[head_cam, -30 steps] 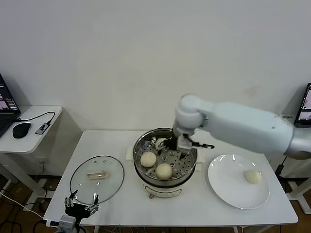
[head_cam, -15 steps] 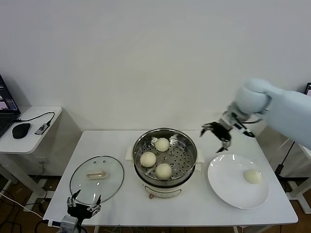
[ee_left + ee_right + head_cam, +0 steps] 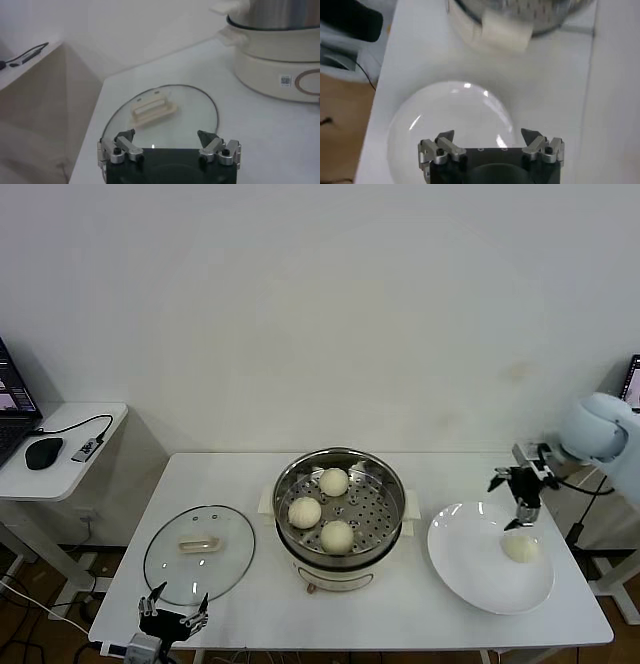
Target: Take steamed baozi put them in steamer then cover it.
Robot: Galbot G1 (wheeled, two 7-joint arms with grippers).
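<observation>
Now the right hand point(image 3: 519, 496), spread wide and empty above the last baozi point(image 3: 519, 548) on the plate point(image 3: 460, 569), could nudge it off-centre if it descends misaligned.

Right arm point(image 3: 600, 434): smooth white rounded shell, ball-like joint, black wrist section with dark cable. Right gripper point(image 3: 520, 502): black body, thin black fingers. Wrist views: each gripper on a black block, silver metal finger links with round black screws, dark pointed tips. Left gripper point(image 3: 172, 616): black, silver-grey mount below
</observation>
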